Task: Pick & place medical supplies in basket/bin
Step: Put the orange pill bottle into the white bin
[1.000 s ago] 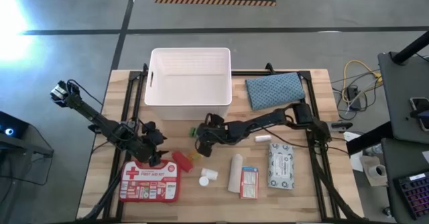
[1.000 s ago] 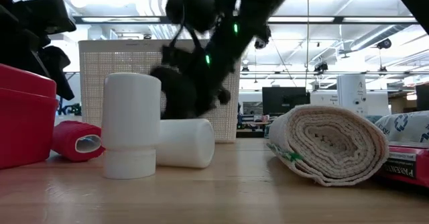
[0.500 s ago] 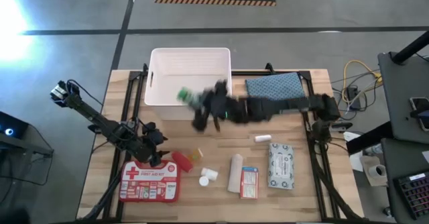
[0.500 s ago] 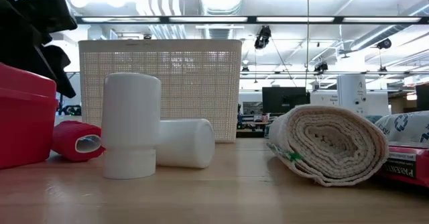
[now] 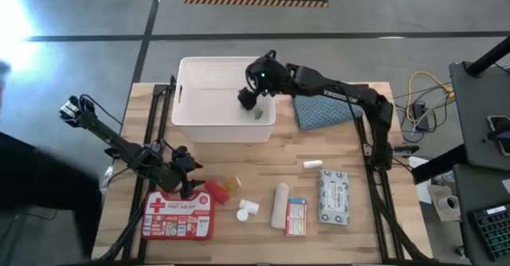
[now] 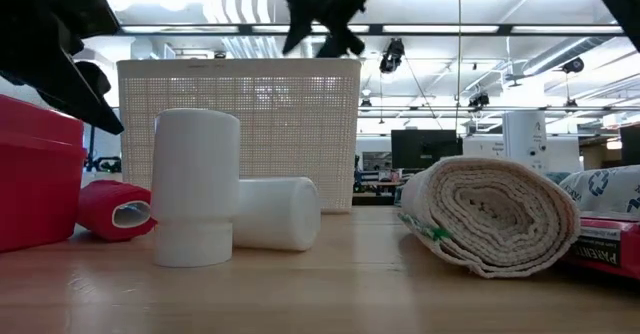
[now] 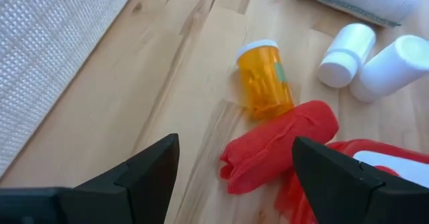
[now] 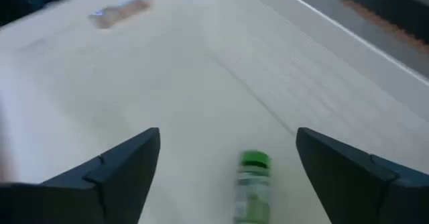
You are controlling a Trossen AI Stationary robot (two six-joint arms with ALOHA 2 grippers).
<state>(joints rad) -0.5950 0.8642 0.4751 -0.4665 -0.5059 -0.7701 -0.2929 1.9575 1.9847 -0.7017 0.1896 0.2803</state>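
My right gripper (image 5: pixel 248 98) hangs open over the white bin (image 5: pixel 191 121), above its right half. Below its fingers (image 8: pixel 228 133) a small green-capped bottle (image 8: pixel 253 175) lies on the bin floor (image 5: pixel 259 115). My left gripper (image 5: pixel 186 181) is open and low over the table, beside the red first-aid case (image 5: pixel 178 215). Past its fingers (image 7: pixel 234 145) lie a red roll (image 7: pixel 281 143), an orange pill bottle (image 7: pixel 265 78) and two white bottles (image 7: pixel 345 53). The white roll (image 5: pixel 280 206), red-white box (image 5: pixel 296 217) and grey wipes pack (image 5: pixel 335 196) lie on the table's near right.
The blue-grey cloth pouch (image 5: pixel 325 107) lies right of the bin. A small white vial (image 5: pixel 311 164) lies mid-table. Nothing else rests on the bin floor. A dark blurred shape (image 5: pixel 36 190) stands off the table's left edge.
My right gripper has risen from mid-table and swung toward the far edge, over the bin. The green-capped bottle it carried half a second ago now lies on the bin floor, clear of the fingers. The left arm has shifted slightly.
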